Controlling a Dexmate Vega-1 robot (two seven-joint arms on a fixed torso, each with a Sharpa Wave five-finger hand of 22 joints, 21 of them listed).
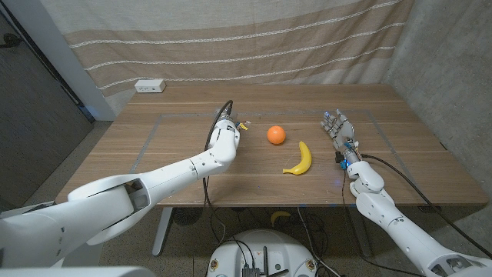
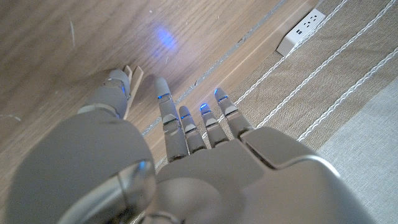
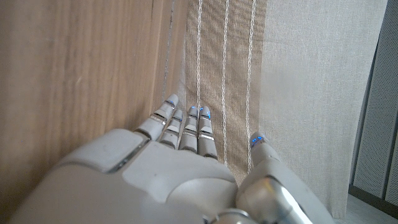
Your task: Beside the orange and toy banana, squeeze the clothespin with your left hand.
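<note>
Two fruits, a round orange (image 1: pixel 277 135) and a yellow toy banana (image 1: pixel 299 159), lie mid-bench in the head view, with the small wooden clothespin (image 1: pixel 244 124) just beyond the left robot hand (image 1: pixel 225 132); the right robot hand (image 1: pixel 339 128) waits open. At the left wrist, spread fingers (image 2: pixel 166 107) hold nothing and the thumb touches the clothespin (image 2: pixel 133 86), so I judge the grasp is beginning and needs a closing pinch. From the right wrist, that hand's fingers (image 3: pixel 186 127) stand apart.

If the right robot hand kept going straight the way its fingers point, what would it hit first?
Probably nothing on the table: the right robot hand points toward the far edge of the table, with bare wood ahead, then the striped curtain. The orange and banana lie off to its side.
</note>
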